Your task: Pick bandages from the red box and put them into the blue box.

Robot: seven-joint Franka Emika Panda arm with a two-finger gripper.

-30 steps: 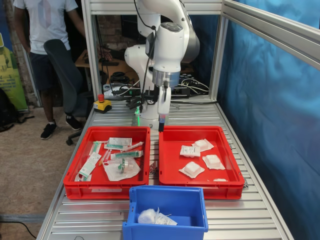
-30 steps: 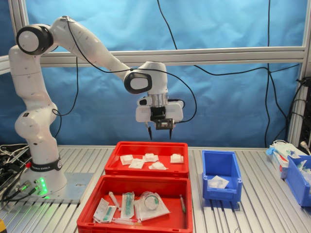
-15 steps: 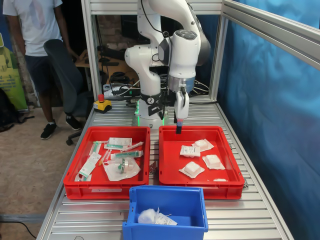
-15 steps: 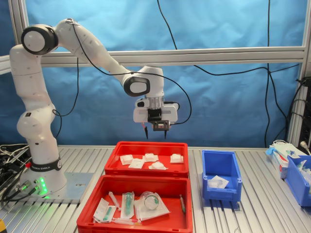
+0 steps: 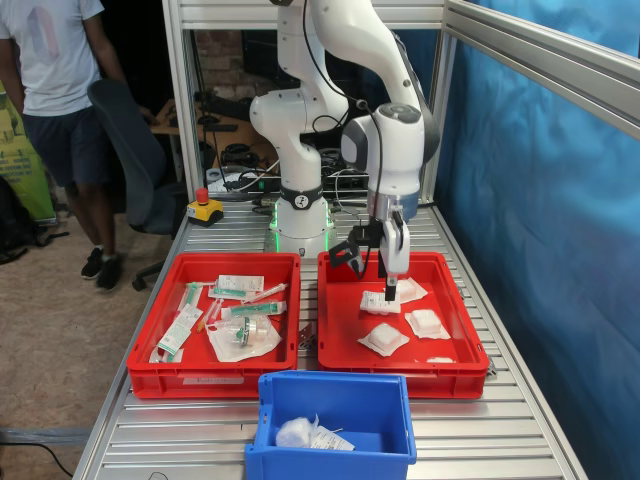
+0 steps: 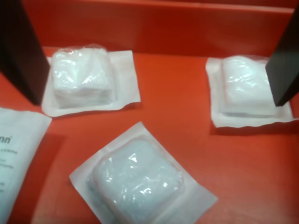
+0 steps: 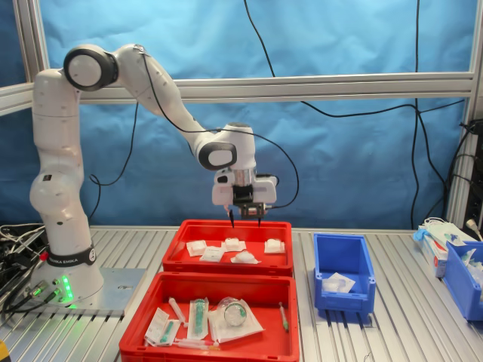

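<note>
Below gripper, jaws apart, empty: puffy square bandages in crinkly clear wrap on smooth red box floor.

Below the gripper, the red box is smooth, slightly glossy plastic. The bandages under its dark matt fingers are puffy white gauze in shiny crinkled film on matt paper backing. The blue box is plastic, the table ribbed metal.
</note>
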